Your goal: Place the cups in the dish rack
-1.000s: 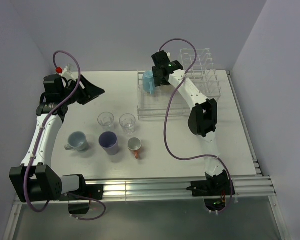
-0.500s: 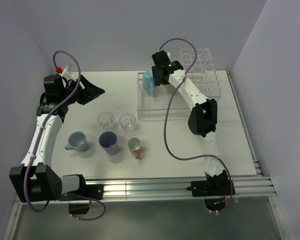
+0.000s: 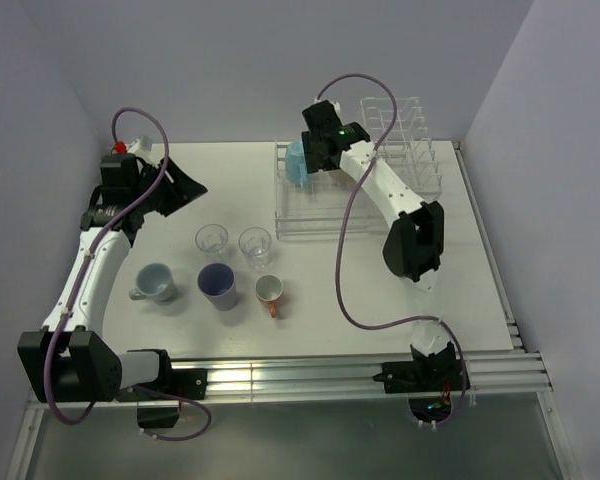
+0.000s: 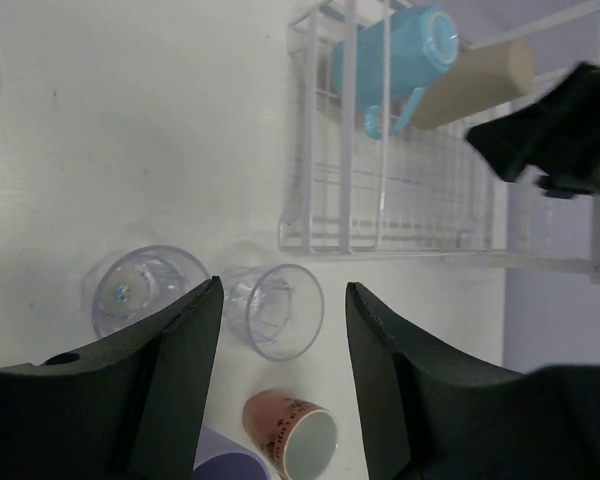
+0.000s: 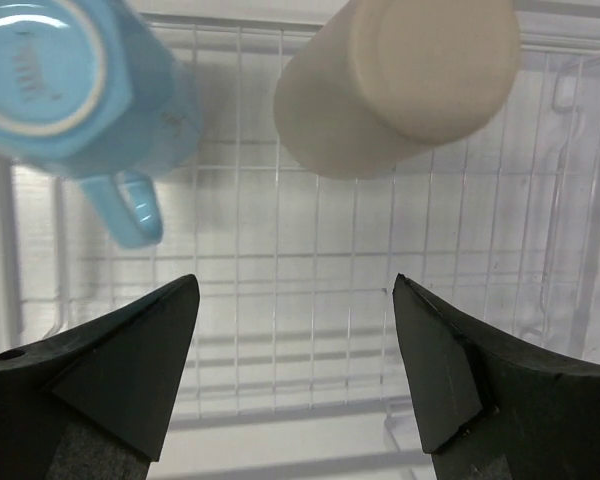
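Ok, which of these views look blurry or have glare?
Right wrist: the light blue cup and tan cup look soft. Left wrist: the black arm part at top right blurs, the clear glasses are crisp. Top external: sharp, with glare on the metal rail.

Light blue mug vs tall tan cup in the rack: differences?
The light blue mug has a loop handle; the tall tan cup shows none. The mug is squat, the tan cup longer. The mug's base has a raised ring, the cup's is plain. Both sit bottom-up, side by side, in the clear thin-barred dish rack.
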Robot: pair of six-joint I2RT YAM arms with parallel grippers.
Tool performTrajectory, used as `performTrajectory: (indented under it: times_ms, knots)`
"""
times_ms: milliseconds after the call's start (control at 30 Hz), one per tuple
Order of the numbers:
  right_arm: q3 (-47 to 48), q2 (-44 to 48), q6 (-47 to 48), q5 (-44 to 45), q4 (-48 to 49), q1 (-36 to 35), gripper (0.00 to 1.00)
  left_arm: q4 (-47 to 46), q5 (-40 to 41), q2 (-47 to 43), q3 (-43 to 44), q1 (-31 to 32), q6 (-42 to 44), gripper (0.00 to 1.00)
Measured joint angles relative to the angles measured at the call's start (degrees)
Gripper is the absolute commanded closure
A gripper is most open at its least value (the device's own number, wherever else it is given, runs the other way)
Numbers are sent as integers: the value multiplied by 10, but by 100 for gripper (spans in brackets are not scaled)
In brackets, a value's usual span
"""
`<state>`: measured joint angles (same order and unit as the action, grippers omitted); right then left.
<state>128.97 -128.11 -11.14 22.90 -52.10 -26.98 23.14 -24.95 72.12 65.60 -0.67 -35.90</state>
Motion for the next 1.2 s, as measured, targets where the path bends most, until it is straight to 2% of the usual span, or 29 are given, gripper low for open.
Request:
performTrajectory:
  times_ms: [167,467,700,1200]
  knots:
    - [-37,94,-7,1,5,-33,14,45,110,-1,-1,51,3,48]
    - [-148,290,-16,-1,56,-87,14,96,269,-24,-41,83,2,53]
    - [-222,348,-25,-1,71,-97,14,111,316,-5,-76,104,1,55]
    - [-278,387,-30,-3,96,-103,14,110,339,75,-92,114,1,57]
